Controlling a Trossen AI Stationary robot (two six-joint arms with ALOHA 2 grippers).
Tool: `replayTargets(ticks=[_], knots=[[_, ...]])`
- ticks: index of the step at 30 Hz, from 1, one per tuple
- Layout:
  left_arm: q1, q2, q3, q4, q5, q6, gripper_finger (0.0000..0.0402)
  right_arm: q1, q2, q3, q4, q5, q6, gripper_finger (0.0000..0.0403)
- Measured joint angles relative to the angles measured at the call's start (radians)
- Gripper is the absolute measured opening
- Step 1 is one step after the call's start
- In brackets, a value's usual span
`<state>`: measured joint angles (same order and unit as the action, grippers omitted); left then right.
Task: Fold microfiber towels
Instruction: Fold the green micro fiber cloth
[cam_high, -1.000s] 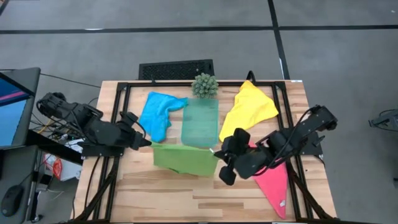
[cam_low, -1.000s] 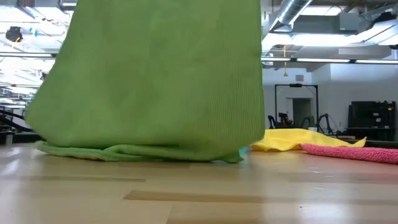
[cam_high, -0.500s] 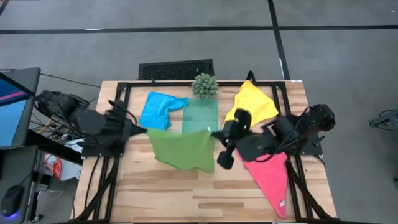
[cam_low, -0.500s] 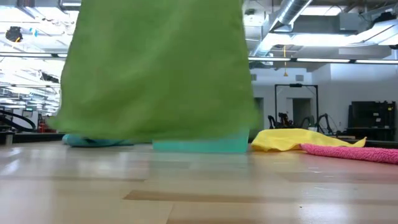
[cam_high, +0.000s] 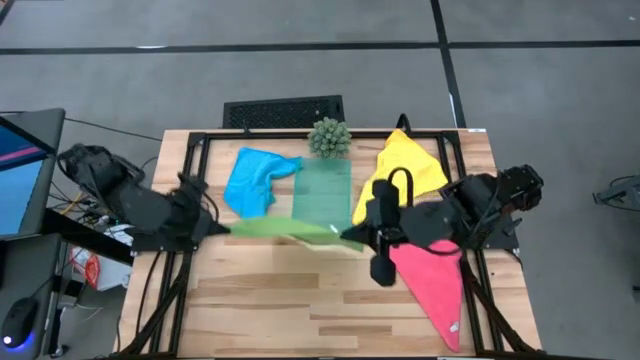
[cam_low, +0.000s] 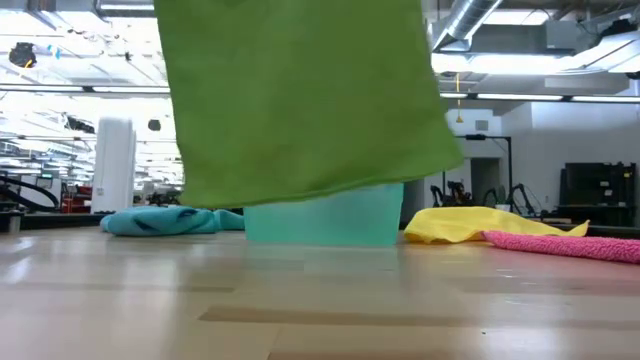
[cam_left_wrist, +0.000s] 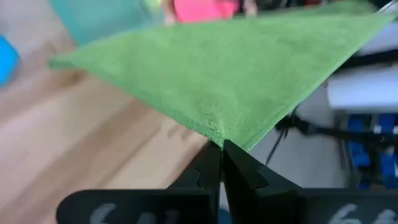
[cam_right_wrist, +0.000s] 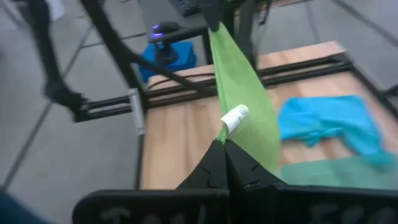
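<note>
A lime green towel hangs in the air over the table's middle, held up between my two grippers. My left gripper is shut on its left top corner and my right gripper is shut on its right top corner. In the low view the green towel hangs as a sheet, its lower edge above the wood. A blue towel lies crumpled at the far left, a yellow towel at the far right, and a pink towel at the near right. My left gripper pinches one corner of the green towel between its two fingers, slanting down from the table's left. The towel spreads away from the fingers, lifted clear. My right gripper pinches the opposite top corner, beside a white label, slanting down from the table's right. The top edge runs taut to the other gripper.
A translucent teal tray stands behind the hanging towel, with a spiky green plant at its far end. Black frame rails run along the table's left and right sides. Bare wood lies near the front edge.
Both grippers have gone up, and my right gripper has rolled. The green towel's lower part, which lay bunched on the table, is lifted clear and now hangs free. From above it has gone from a broad patch to a narrow band.
</note>
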<state>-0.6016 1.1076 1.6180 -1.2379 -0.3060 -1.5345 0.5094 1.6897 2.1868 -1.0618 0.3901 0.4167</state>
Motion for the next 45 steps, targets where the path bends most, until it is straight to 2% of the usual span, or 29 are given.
replayTargets(ticks=[4,9,15,21,25,33,39,45], knots=[[-0.042,0.033,0.0,0.017,0.04,-0.023,0.0,0.042,0.0,0.0,0.0,0.001,0.028,0.0],[-0.042,0.03,0.0,0.005,0.016,0.004,0.0,0.047,0.0,0.0,-0.094,0.033,0.048,0.0],[0.028,-0.013,0.0,-0.067,-0.057,0.059,0.0,-0.014,0.001,0.0,-0.278,0.093,0.096,0.0],[0.127,-0.038,0.0,-0.089,-0.109,0.156,0.0,-0.073,-0.009,0.0,-0.311,0.112,0.074,0.0],[0.151,-0.033,0.0,-0.089,-0.111,0.18,0.0,-0.065,-0.005,0.0,-0.319,0.116,0.05,0.0],[0.072,0.093,0.001,-0.085,-0.126,0.158,0.0,0.076,0.032,-0.011,-0.445,0.251,0.123,0.0],[-0.02,0.231,0.0,-0.026,-0.074,0.076,0.0,0.21,0.102,-0.01,-0.441,0.242,0.209,0.0],[-0.1,0.336,0.0,0.021,-0.026,-0.03,0.0,0.279,0.184,-0.01,-0.436,0.169,0.265,0.0]])
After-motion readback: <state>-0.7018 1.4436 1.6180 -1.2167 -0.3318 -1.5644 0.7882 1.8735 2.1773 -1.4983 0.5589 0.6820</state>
